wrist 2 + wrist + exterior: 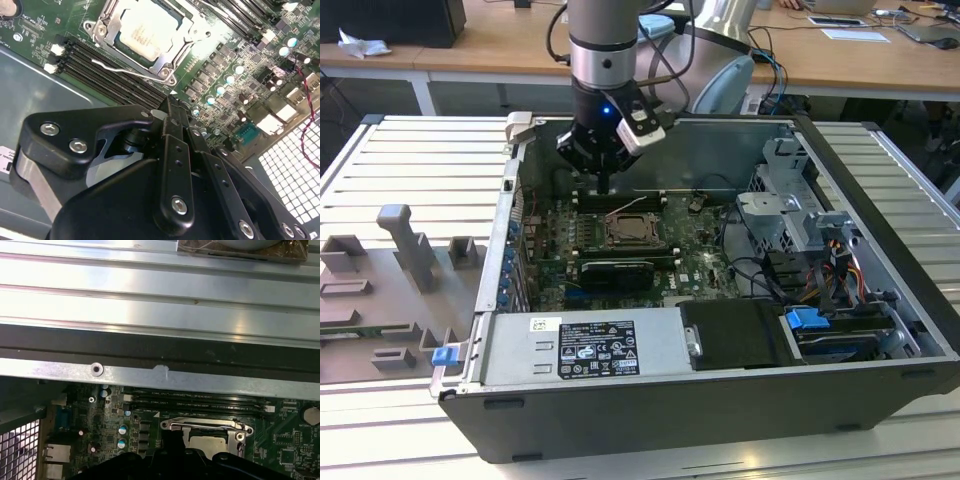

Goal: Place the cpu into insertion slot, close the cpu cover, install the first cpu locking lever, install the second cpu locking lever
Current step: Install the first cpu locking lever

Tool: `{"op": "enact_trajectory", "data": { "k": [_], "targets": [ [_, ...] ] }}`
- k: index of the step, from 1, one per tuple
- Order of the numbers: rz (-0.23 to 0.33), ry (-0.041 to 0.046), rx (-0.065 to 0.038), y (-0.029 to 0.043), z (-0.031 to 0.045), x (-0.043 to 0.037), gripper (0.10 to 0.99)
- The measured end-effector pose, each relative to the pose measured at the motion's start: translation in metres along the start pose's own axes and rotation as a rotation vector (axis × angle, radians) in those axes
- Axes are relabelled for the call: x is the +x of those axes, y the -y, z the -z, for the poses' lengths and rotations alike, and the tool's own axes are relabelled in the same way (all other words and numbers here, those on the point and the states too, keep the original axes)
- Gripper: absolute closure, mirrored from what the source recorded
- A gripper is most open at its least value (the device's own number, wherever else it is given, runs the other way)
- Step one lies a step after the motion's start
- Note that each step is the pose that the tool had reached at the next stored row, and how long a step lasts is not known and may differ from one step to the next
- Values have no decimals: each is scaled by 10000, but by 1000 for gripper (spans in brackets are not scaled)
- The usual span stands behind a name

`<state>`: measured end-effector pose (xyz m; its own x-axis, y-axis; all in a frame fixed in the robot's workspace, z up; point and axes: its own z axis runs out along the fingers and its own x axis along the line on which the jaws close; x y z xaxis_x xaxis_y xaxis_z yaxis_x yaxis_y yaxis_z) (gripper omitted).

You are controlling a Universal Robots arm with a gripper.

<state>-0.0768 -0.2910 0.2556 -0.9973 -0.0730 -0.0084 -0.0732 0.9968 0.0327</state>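
Note:
The cpu [147, 30], a pale square chip, lies in the insertion slot [625, 232] on the green motherboard. The silvery cpu cover [165, 62] lies down around it as a frame. A thin wire lever [125, 70] runs along the socket's side next to the memory slots; in the exterior view it looks slightly raised. My gripper [170, 105] is shut with nothing in it. It hangs a little above the board just behind the socket, over the memory slots, and its tip [607, 185] points down. In the first wrist view the cpu [207, 442] sits just past the gripper [172, 437].
Black memory slots [100, 75] lie between the socket and the case's back wall [160, 340]. A long black card [610, 272] sits in front of the socket. The power supply [590, 345] and drive cage [790, 215] crowd the case. Grey fixtures [410, 250] stand on the exterior view's left.

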Motion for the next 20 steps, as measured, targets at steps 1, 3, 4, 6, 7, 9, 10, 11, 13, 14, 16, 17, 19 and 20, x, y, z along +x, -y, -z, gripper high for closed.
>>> {"op": "enact_trajectory", "data": {
  "k": [1, 3, 4, 6, 7, 9, 10, 11, 13, 14, 16, 17, 19, 20],
  "targets": [
    [0, -1, 1, 1, -2, -3, 980],
    [1, 1, -4, 1, -10, -9, 980],
    [-3, 7, -131, 2, -16, -10, 980],
    [-16, 27, -364, 3, -23, -13, 980],
    [-24, 33, -426, 9, -53, -38, 980],
    [-24, 30, -425, 14, -79, -89, 980],
    [-32, 31, -425, 18, -97, -131, 980],
    [-40, 34, -428, 20, -111, -155, 980],
    [-45, 37, -466, 24, -136, -192, 980],
    [-48, 39, -528, 25, -144, -204, 980],
    [-49, 45, -591, 26, -168, -220, 980],
    [-49, 45, -591, 28, -188, -225, 980],
    [-51, 44, -590, 28, -204, -226, 980],
    [-50, 44, -589, 29, -207, -226, 980]
  ]
}}
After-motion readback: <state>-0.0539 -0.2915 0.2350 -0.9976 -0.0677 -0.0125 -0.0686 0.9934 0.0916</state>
